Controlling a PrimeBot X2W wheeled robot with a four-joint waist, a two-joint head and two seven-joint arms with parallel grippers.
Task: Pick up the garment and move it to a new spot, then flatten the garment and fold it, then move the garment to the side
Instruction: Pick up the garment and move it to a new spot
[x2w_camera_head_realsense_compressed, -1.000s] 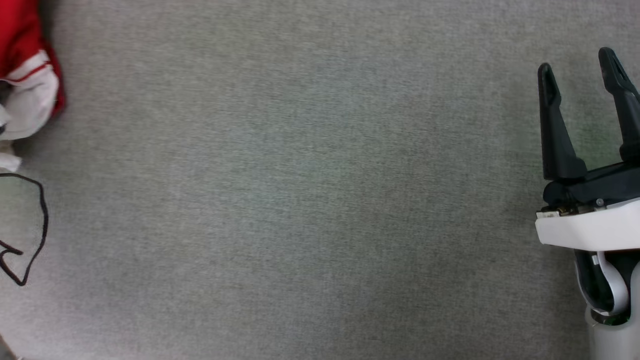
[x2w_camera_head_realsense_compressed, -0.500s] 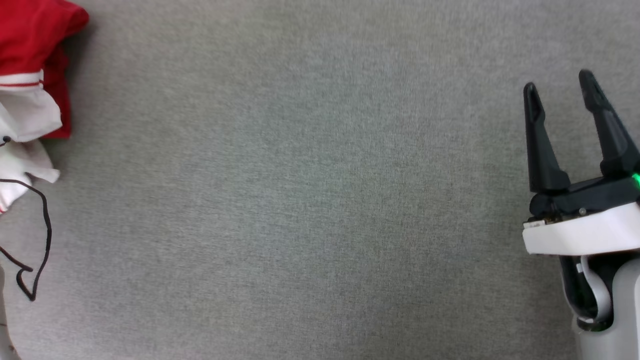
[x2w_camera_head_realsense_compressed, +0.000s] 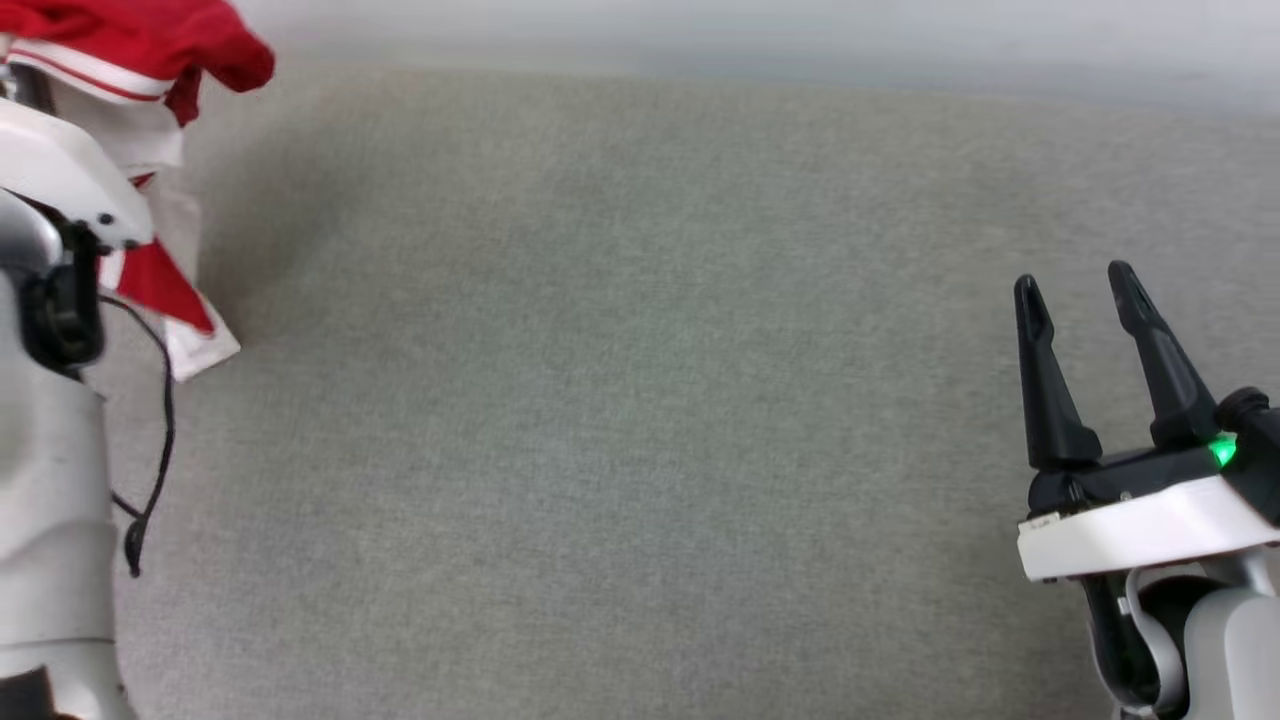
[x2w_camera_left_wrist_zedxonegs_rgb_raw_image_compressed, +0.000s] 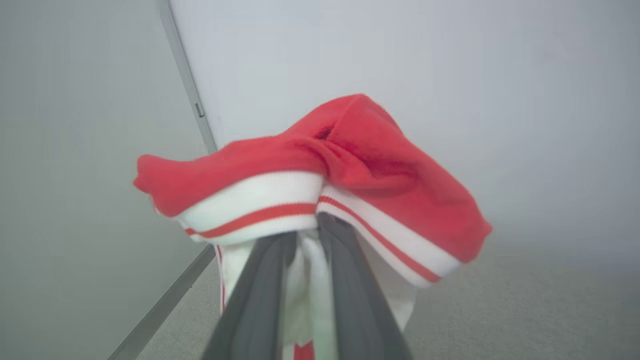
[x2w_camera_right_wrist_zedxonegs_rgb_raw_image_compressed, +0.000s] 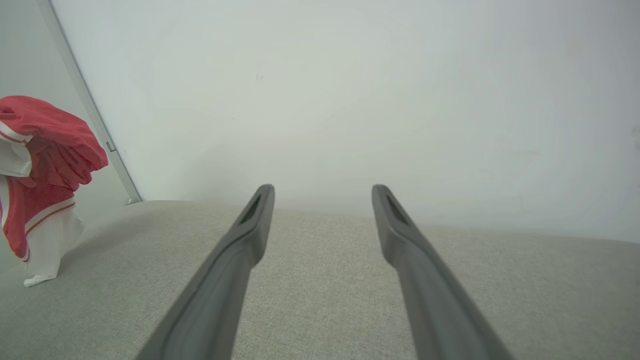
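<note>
Garment (x2w_camera_head_realsense_compressed: 150, 40) far left, hanging from left gripper (x2w_camera_left_wrist_zedxonegs_rgb_raw_image_compressed: 306, 230) over cloth-covered surface (x2w_camera_head_realsense_compressed: 640, 400); right gripper (x2w_camera_head_realsense_compressed: 1075, 278) far right, well apart; wall (x2w_camera_right_wrist_zedxonegs_rgb_raw_image_compressed: 350, 75) behind.

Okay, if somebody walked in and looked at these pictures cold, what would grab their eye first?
The bright red garment with white striped bands stands out first: it hangs bunched from the left gripper at the head view's upper left, its lower end hanging down toward the grey cloth surface. Next comes the right gripper at lower right, its two dark fingers spread open and holding nothing.
</note>
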